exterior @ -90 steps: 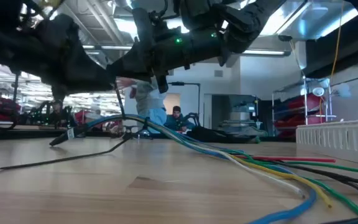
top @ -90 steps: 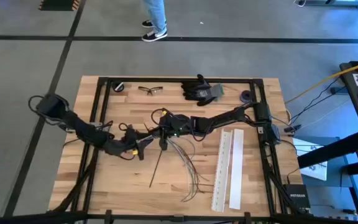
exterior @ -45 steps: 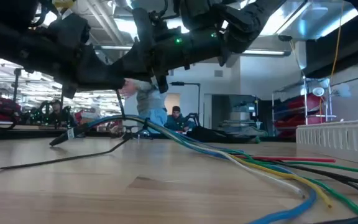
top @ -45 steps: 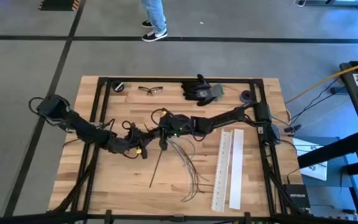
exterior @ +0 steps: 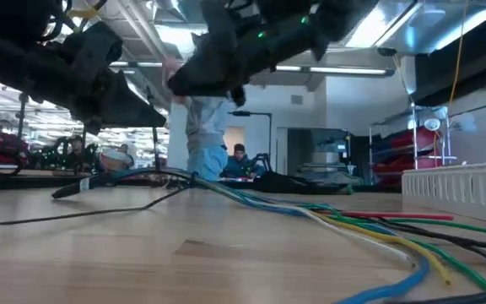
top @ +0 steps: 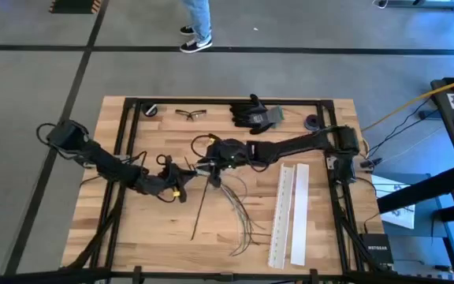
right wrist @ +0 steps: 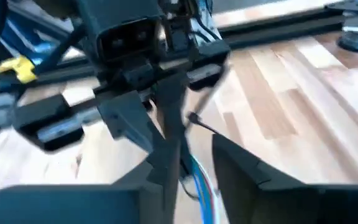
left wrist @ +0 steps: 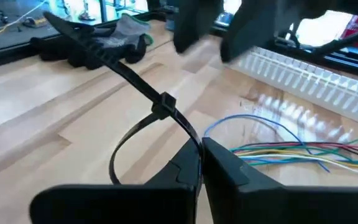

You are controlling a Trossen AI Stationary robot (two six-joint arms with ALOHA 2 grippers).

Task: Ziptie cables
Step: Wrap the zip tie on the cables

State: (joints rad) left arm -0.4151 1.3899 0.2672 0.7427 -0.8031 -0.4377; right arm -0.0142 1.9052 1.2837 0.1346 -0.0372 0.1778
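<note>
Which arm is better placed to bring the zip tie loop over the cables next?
Left, probably. The left gripper is shut on the zip tie, already looped, beside the cables. The right gripper hovers over the cables' gathered end, better suited to steadying them.

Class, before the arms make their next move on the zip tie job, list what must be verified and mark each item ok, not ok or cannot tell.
1. Left gripper shut on the zip tie: ok.
2. Zip tie already formed into a loop: ok.
3. Cables inside the loop: not ok, they lie beside it.
4. Right gripper holding the cables: cannot tell.
5. White perforated strips apart from the grippers: ok.
</note>
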